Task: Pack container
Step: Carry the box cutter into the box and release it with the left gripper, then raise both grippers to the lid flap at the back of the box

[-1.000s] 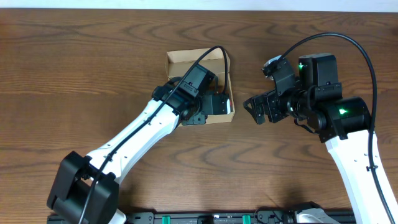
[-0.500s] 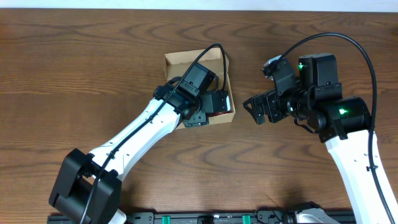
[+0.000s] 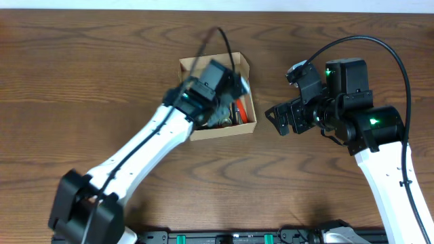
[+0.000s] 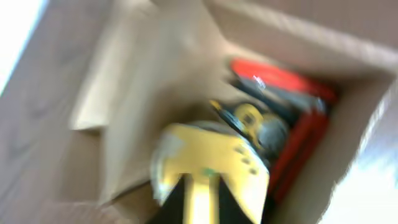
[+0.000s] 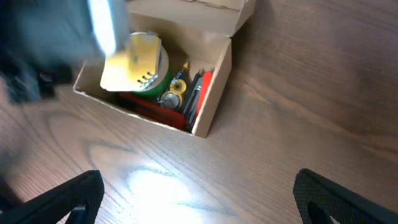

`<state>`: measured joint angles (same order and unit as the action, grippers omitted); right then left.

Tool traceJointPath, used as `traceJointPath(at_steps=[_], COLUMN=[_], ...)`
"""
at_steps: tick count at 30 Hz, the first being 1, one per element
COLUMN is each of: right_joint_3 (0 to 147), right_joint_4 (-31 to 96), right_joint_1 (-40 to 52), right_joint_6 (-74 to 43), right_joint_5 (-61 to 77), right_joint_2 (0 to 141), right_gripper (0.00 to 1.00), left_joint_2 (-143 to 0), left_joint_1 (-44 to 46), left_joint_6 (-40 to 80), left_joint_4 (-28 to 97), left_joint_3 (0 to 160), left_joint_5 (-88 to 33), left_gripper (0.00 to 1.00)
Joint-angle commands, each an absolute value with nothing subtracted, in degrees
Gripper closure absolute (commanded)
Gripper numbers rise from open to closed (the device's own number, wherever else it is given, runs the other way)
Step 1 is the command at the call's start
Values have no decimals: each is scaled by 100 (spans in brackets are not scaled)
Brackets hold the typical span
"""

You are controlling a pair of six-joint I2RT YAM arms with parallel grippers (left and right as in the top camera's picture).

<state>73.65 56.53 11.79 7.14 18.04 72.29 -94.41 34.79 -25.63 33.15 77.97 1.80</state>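
The container (image 3: 193,68) is an open tan cardboard box at the table's middle, its flap (image 5: 211,5) standing up at the far side. Inside lie a yellow-topped green roll (image 5: 140,62), a small yellow and black tool (image 5: 174,90) and red-handled tools (image 5: 199,93). My left gripper (image 3: 230,108) is a blur over the box's middle. In its wrist view the gripper (image 4: 200,205) is shut just above the yellow roll (image 4: 211,155), and I cannot see anything held. My right gripper (image 3: 277,120) hovers open to the right of the box, over bare wood (image 5: 199,193).
The brown wooden table (image 3: 81,74) spreads all round the box. A black cable (image 3: 224,41) arches over the box's far rim. The right arm's body (image 3: 359,115) fills the table's right side.
The left gripper closed further and rose, and is now moving fast and blurred above the contents. The right arm has stayed still.
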Motion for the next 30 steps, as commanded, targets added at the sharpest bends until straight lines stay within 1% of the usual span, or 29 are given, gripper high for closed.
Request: traceJointPath(at_steps=[1, 5, 9, 13, 15, 16, 17, 18, 19, 20, 22, 25, 30], right_joint_3=[7387, 7387, 7387, 7387, 7380, 7373, 7360, 7325, 7288, 7218, 7107, 7048, 7048], right_joint_4=[5660, 5658, 5564, 5402, 5260, 5142, 5019, 4875, 4753, 4547, 4195, 3673, 2814], right_joint_1=[1144, 1144, 1144, 1144, 1144, 1144, 1144, 1144, 1144, 1142, 1135, 1041, 860], right_joint_6=[779, 781, 777, 762, 580, 561, 561, 545, 469, 283, -62, -434, -727], right_joint_5=[1839, 1820, 1848, 1852, 1848, 1837, 1793, 1704, 1599, 1417, 1194, 1238, 1870], right_joint_2=[7157, 7157, 7157, 7157, 7170, 7201, 7260, 7338, 7411, 7550, 7859, 8554, 9743], right_gripper=[1, 1, 1, 1, 1, 10, 41, 68, 85, 99, 99, 99, 99], left_joint_2=[-8982, -8853, -8934, -9249, -9472, -9649, -9806, -9970, -10116, -10267, -10560, -10934, -11467], left_joint_1=[3138, 2541, 1664, 768, 475, 331, 237, 169, 130, 110, 110, 126, 126], left_joint_6=[-1120, -272, 893, 1466, 1608, 1702, 1774, 1841, 1846, 1846, 1844, 1885, 2309], left_joint_4=[3312, 3306, 3406, 3424, 3420, 3424, 3424, 3420, 3395, 3361, 3227, 2993, 2646], left_joint_3=[8235, 8333, 8318, 8283, 8283, 8283, 8283, 8283, 8283, 8283, 8283, 8283, 8283], left_joint_5=[137, -467, -1011, -1881, -2281, -2449, -2550, -2628, -2711, -2777, -2980, -3273, -3531], left_gripper=[94, 94, 94, 94, 94, 94, 94, 94, 94, 94, 94, 94, 94])
